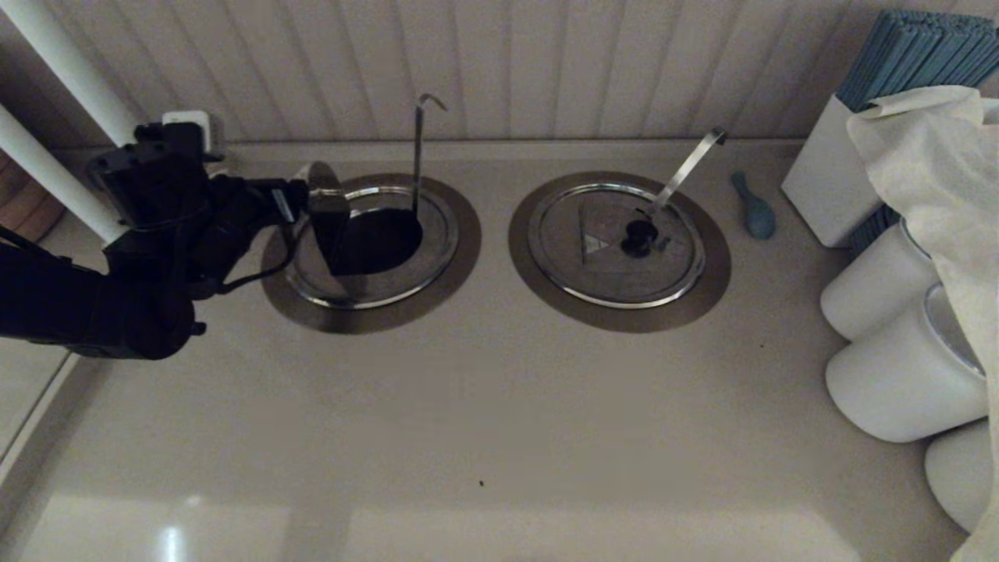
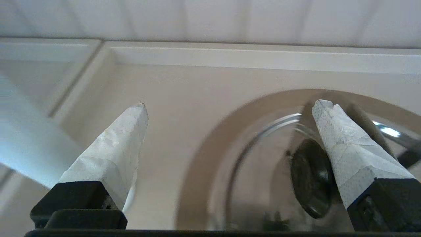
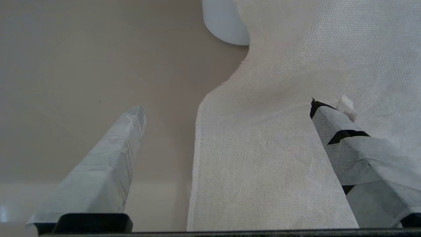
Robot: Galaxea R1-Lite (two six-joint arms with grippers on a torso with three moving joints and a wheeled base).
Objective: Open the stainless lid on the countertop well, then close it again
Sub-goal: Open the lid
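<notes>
The countertop well (image 1: 467, 242) with its bronze ring lies at the left, and its thin hook-topped handle (image 1: 417, 148) stands upright at the back. The stainless lid (image 1: 332, 226) is tipped up on edge at the well's left side, leaving a dark opening (image 1: 382, 242). My left gripper (image 1: 312, 195) is right at the raised lid and is open. In the left wrist view the left gripper (image 2: 230, 105) holds nothing; the black knob (image 2: 310, 177) sits beside one finger (image 2: 342, 148). My right gripper (image 3: 227, 108) hangs open above a white cloth (image 3: 279, 148).
The twin lid (image 1: 601, 257) lies closed on its well at the right, with a flat strip handle (image 1: 687, 168). A blue object (image 1: 753, 207), a white box (image 1: 819, 179), white round containers (image 1: 897, 375) and draped cloth (image 1: 936, 172) crowd the right. The wall stands close behind.
</notes>
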